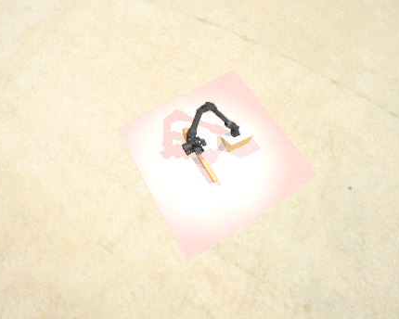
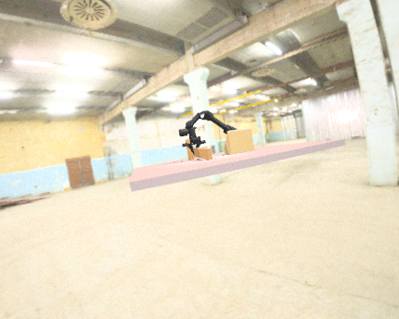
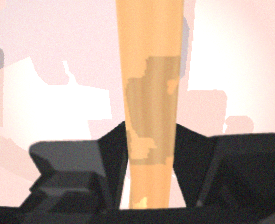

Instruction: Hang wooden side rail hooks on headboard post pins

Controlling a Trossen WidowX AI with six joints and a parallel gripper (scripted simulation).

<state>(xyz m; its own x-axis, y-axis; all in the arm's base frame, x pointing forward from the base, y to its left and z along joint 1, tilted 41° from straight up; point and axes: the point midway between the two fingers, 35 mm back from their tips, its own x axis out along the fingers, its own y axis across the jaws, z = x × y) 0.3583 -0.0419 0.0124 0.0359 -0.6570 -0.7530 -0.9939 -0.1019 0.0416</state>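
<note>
Pale, stained concrete floor [image 1: 80, 223] [image 2: 196, 260] spreads widely around the pinkish surface [image 1: 184, 227] [image 2: 238, 159], which bears the wooden pedestal block [image 1: 236, 145] [image 2: 239, 142]. From atop that block, the black arm [image 1: 196, 121] [image 2: 220, 124] arches up, then down to one side. The wooden rail [image 1: 209, 171] [image 2: 203, 153] [image 3: 150, 35] lies apart from the block, under the arm's outer end, and runs out past the gripper [image 1: 197, 151] [image 2: 194, 149] [image 3: 151, 125]. The gripper, also apart from the block, pinches the rail from both sides. A small piece of wood [image 1: 186, 133] [image 2: 189, 152] shows beyond the gripper, on the side away from the block; the hooks and pins are too small to tell.
</note>
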